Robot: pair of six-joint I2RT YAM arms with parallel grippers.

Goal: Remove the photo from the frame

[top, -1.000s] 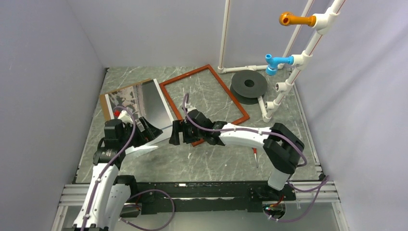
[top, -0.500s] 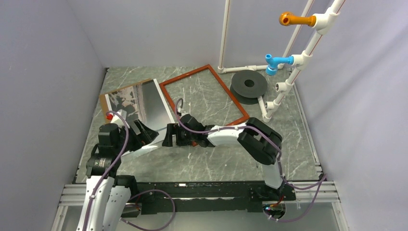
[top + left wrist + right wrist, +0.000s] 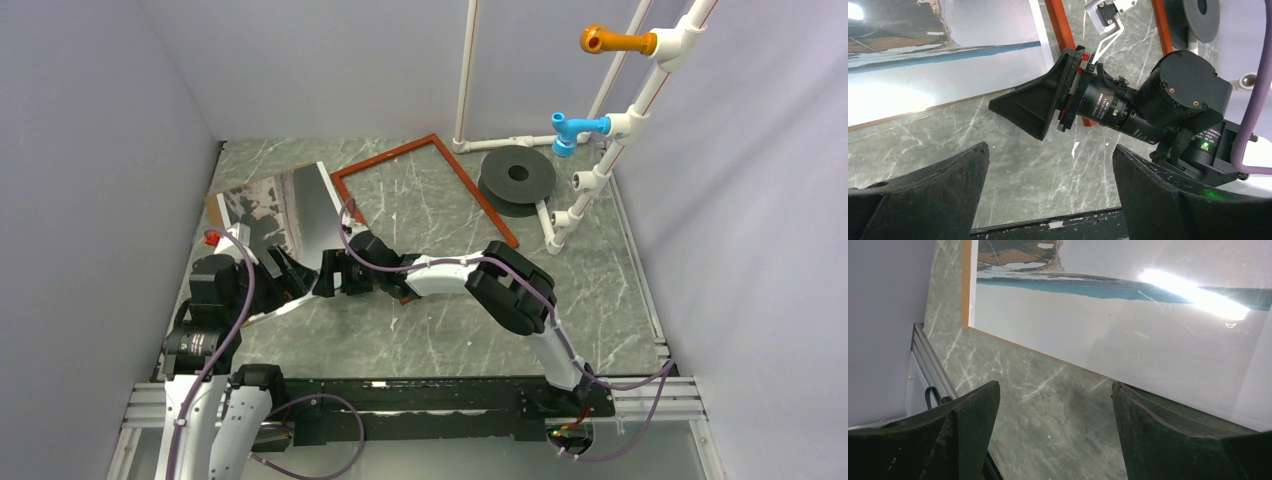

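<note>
Right gripper (image 3: 327, 272): travelled leftward from the picture's centre, ending just beside the lower right corner of the photo (image 3: 285, 205).
Right arm: elbow swung in from the right side toward the middle; forearm stretched low across the worktop (image 3: 420, 340).
Left gripper (image 3: 288, 272): rose a little, turning slightly as it went.

Both arms (image 3: 440, 275) have white shells, black joints and trailing purple cables (image 3: 1254, 100). The left gripper (image 3: 1050, 150) has matt black, wedge-shaped fingers (image 3: 923, 195).
</note>
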